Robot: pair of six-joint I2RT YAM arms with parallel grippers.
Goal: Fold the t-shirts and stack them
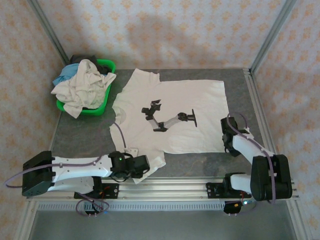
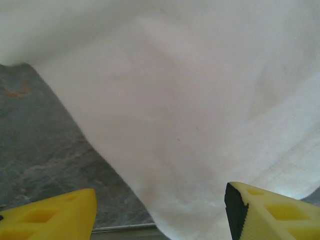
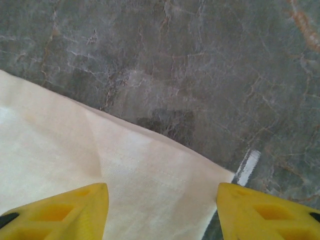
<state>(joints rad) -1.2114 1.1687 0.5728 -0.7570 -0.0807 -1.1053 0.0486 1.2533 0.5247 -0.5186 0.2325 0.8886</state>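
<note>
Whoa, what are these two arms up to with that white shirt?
They are folding t-shirts. A white shirt with a black print lies spread flat on the table. The left gripper is open at the shirt's near sleeve, and the right gripper is open at its near hem corner. Neither has closed on the cloth yet. More shirts sit crumpled in a green basket at the far left.
</note>
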